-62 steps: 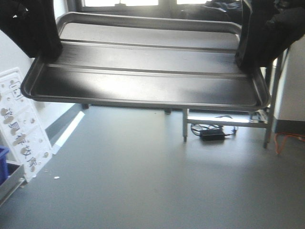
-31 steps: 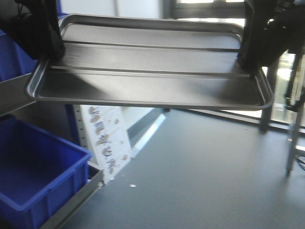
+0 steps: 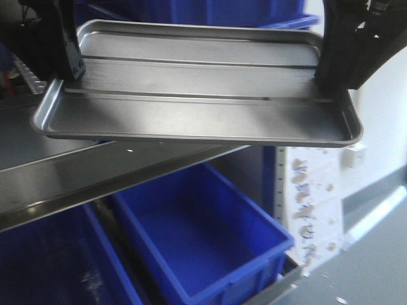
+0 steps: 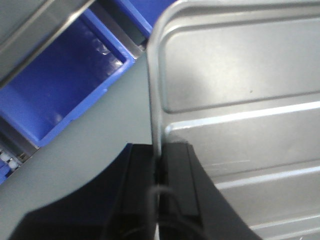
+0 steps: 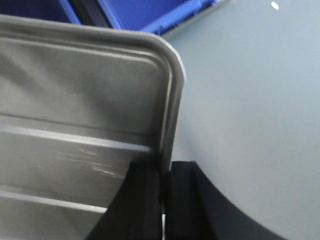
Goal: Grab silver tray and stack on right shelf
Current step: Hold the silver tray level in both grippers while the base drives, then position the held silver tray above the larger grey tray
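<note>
The silver tray (image 3: 197, 95) hangs level in the air, held at both short ends. My left gripper (image 3: 67, 70) is shut on its left rim, seen close up in the left wrist view, with the left gripper (image 4: 159, 165) pinching the thin edge of the tray (image 4: 240, 100). My right gripper (image 3: 331, 73) is shut on the right rim; in the right wrist view the right gripper (image 5: 164, 185) clamps the tray (image 5: 85, 100) near its rounded corner. A steel rack level (image 3: 95, 181) slopes under the tray's left half; I cannot tell whether it is the right shelf.
Blue plastic bins (image 3: 203, 235) sit on the rack level below the steel bar, and more blue bins (image 3: 210, 9) stand behind the tray. A white signboard (image 3: 311, 190) leans at the right by the grey floor (image 3: 381, 254). A blue bin (image 4: 65, 85) lies below the tray's left edge.
The front view has swung from open floor and a steel table to the rack with blue bins, now close. The tray keeps its place between both shut grippers.
</note>
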`<move>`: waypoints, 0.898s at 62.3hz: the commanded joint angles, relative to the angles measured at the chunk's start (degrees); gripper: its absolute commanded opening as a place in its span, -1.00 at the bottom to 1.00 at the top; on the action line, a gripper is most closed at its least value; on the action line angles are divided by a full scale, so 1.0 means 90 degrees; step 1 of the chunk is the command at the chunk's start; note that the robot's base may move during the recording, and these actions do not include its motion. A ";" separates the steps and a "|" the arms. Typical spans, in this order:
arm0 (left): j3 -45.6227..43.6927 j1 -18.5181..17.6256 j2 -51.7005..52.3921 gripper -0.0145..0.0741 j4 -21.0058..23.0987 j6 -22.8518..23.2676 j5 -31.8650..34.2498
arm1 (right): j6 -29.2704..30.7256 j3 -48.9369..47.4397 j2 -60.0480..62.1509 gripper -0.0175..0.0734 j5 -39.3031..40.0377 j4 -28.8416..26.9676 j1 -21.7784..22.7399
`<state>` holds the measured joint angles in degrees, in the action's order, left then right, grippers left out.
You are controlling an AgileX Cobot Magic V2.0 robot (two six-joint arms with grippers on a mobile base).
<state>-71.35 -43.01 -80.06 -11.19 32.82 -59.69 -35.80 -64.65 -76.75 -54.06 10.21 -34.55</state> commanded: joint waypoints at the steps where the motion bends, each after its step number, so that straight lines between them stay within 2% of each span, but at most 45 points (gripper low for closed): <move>1: -0.0186 -0.0065 0.0205 -0.89 -0.0141 -0.0108 -0.0036 | 0.0120 -0.0258 0.0205 -0.49 0.0269 0.0262 0.0018; 56: -0.0186 -0.0065 0.0205 -0.89 -0.0141 -0.0108 -0.0036 | 0.0120 -0.0258 0.0205 -0.49 0.0269 0.0262 0.0018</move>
<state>-71.35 -43.01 -80.06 -11.16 32.82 -59.81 -35.77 -64.65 -76.75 -54.06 10.21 -34.55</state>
